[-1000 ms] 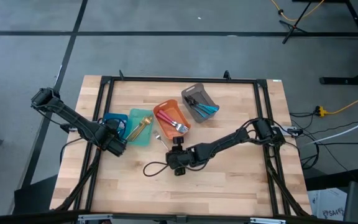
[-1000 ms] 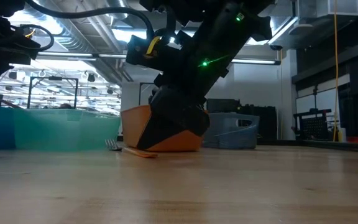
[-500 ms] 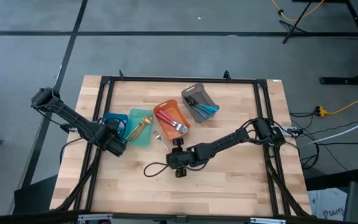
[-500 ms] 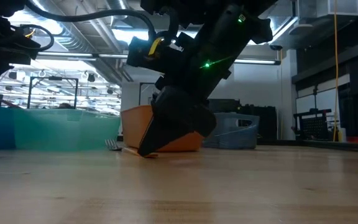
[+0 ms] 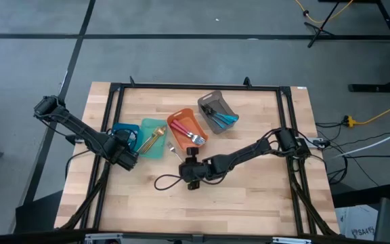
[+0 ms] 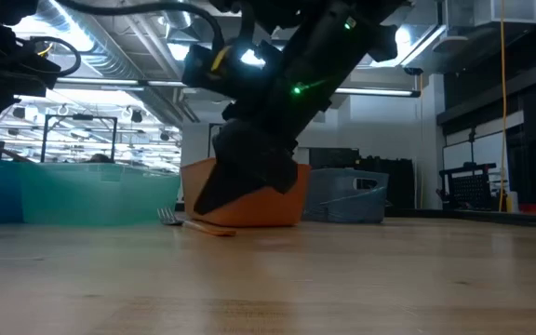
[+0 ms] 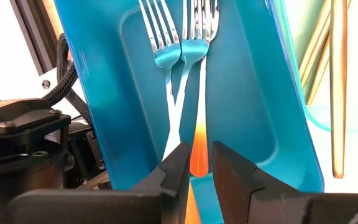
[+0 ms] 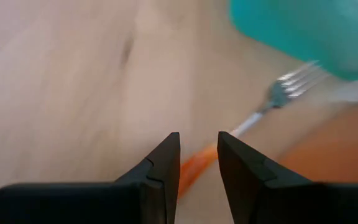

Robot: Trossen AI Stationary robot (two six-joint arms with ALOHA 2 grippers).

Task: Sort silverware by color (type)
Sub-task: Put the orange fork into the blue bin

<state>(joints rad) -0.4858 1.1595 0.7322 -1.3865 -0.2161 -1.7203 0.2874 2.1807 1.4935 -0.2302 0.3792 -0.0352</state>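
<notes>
An orange-handled fork (image 5: 173, 150) lies flat on the wood beside the orange bin (image 5: 179, 120); in the low view it shows as a fork (image 6: 194, 224) on the table. My right gripper (image 5: 185, 165) hovers open over this fork's handle (image 8: 194, 169), one finger on either side of it; whether they touch it, I cannot tell. At the table's left, my left gripper (image 5: 124, 150) points down into the blue bin (image 7: 260, 93), part open above a second orange-handled fork (image 7: 199, 74). Another fork (image 7: 163, 43) lies beside that one in the bin. My left gripper keeps its two fingers apart above the fork's orange handle (image 7: 197, 149), coming from above at a steep slant along the fork. The fork's tines (image 7: 199, 18) lie on the blue bin's floor beside the other fork.
The teal bin (image 5: 145, 150) next to the blue one holds gold utensils (image 5: 156, 137). Pink-handled pieces lie in the orange bin, blue-handled ones in the grey bin (image 5: 212, 102). A black cable loop (image 5: 166, 183) hangs in the air by my right gripper. A black frame (image 5: 202, 87) borders the table.
My right gripper has shifted a little toward the table's left edge, closer to the orange-handled fork on the wood. The fork has not moved.
</notes>
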